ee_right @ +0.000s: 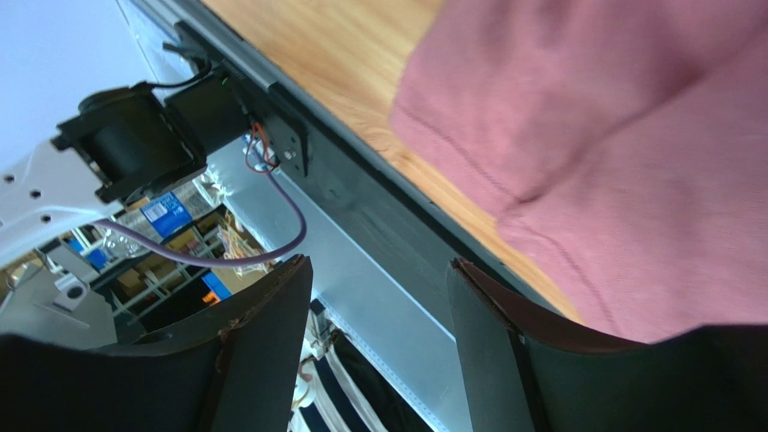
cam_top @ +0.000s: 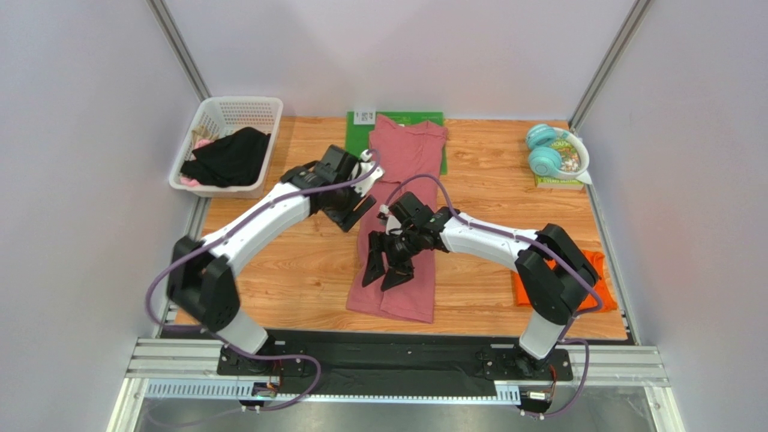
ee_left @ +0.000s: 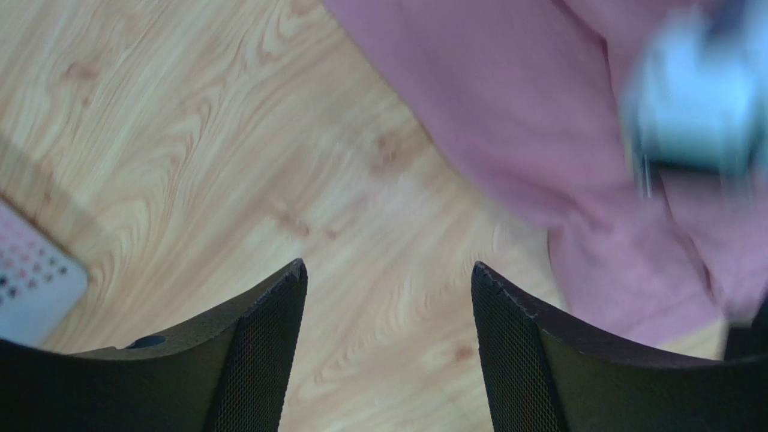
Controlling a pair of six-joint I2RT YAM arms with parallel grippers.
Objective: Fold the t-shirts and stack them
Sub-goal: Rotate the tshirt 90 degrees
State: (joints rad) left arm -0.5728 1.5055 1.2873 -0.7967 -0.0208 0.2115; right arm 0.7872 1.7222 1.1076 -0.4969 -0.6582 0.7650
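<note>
A dusty rose-pink t-shirt (cam_top: 403, 171) lies as a long narrow strip down the middle of the wooden table, its top end on the green mat. My left gripper (cam_top: 354, 214) hovers open over bare wood just left of the strip; in the left wrist view the gripper (ee_left: 388, 270) holds nothing and the pink cloth (ee_left: 541, 117) lies to the upper right. My right gripper (cam_top: 383, 281) hangs open above the strip's lower half; its wrist view shows the gripper (ee_right: 379, 263) empty, with the pink shirt's (ee_right: 622, 153) hem by the table's near edge. An orange t-shirt (cam_top: 606, 281) lies at the right edge, partly hidden by the right arm.
A white basket (cam_top: 236, 112) holding dark and pink clothes stands at the back left; its corner (ee_left: 32, 283) shows in the left wrist view. A green mat (cam_top: 362, 137) lies at the back centre. Teal headphones (cam_top: 544, 149) rest at the back right. The left arm's base (ee_right: 135, 144) stands beyond the table's near edge.
</note>
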